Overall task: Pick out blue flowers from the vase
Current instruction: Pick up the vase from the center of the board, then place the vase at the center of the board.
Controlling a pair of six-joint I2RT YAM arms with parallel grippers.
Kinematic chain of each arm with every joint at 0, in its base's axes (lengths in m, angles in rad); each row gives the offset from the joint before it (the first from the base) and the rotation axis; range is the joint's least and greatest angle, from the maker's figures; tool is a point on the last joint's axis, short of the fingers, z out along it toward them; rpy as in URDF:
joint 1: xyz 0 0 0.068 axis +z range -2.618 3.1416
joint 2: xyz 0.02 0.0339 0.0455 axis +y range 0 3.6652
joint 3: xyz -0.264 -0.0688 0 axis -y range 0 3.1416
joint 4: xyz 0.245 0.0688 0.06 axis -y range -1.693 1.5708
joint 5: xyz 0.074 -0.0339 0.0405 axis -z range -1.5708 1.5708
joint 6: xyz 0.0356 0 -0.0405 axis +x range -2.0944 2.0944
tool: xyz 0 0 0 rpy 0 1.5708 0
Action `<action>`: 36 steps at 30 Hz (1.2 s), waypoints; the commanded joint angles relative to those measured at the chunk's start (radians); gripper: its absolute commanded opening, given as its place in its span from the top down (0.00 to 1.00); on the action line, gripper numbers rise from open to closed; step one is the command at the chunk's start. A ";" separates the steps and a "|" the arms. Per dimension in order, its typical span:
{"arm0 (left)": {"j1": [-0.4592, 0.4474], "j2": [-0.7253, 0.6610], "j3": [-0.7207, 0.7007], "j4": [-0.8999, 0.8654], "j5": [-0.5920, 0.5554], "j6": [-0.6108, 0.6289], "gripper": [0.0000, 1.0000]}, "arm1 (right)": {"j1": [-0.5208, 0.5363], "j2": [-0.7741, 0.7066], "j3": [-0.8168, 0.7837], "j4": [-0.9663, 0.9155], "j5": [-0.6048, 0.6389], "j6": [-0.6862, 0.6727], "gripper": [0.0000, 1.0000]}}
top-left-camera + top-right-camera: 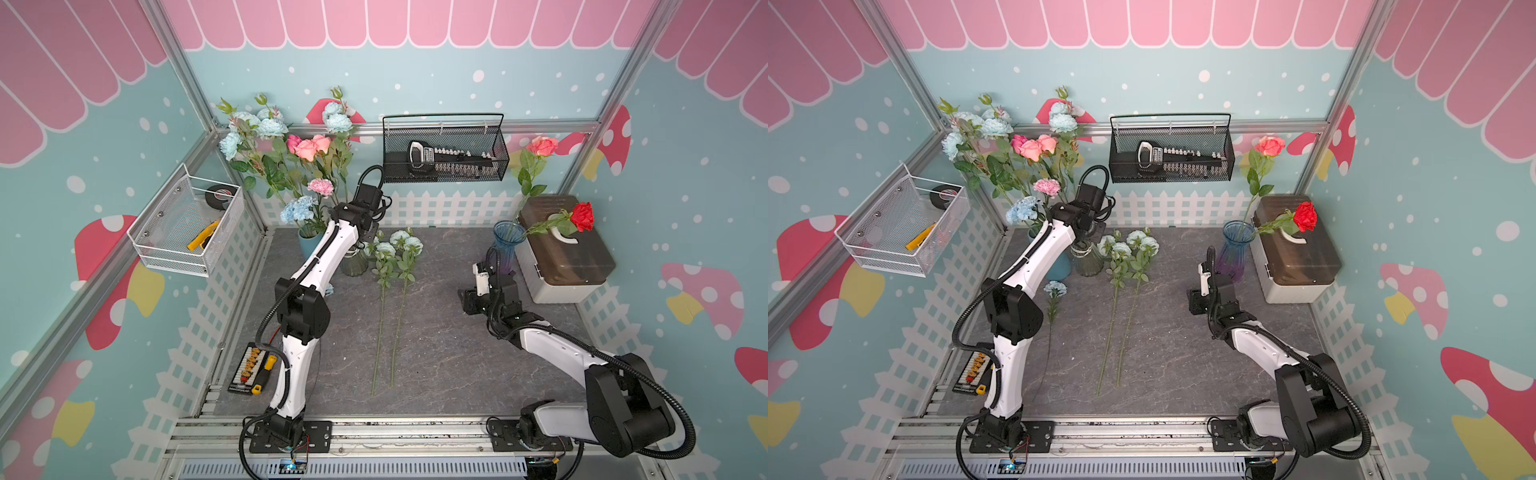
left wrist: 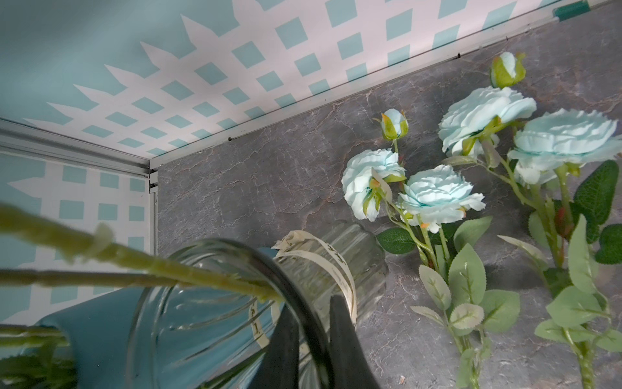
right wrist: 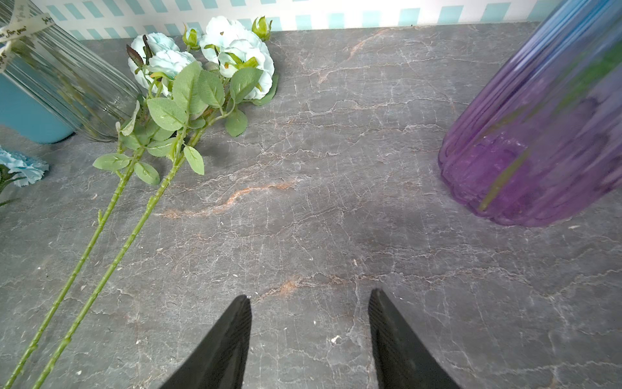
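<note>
Gray marble tabletop: left end effector seemingly pinches glass vase rim; right end effector gapes empty.

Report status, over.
Left pincer closed across glass vase rim. Right pincer open, empty. Blue flowers lie on table; more blue blooms upright at rear, pink roses mixed among them.

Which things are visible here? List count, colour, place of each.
blue flowers: three stems on table, more standing back left
roses: three pink, back left; one coral, one red, purple vase
pink carnation: one, back left
clear vase, teal vase: one each, back left
box: one, brown-white, right
black basket: one, back wall, kit inside
white basket: one, left wall; black tape, yellow cutter inside
bit set: one, black, front left
left tool: black, shut on clear vase
right tool: black, open, over table
</note>
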 commanded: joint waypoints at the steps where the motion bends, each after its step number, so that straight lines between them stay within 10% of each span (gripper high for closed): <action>1: -0.059 -0.071 0.008 -0.028 -0.028 0.018 1.00 | -0.001 0.012 0.023 -0.003 -0.003 -0.011 0.44; 36: -0.605 -0.279 0.148 -0.365 -0.263 0.012 1.00 | -0.032 -0.011 -0.002 -0.016 0.078 0.062 0.31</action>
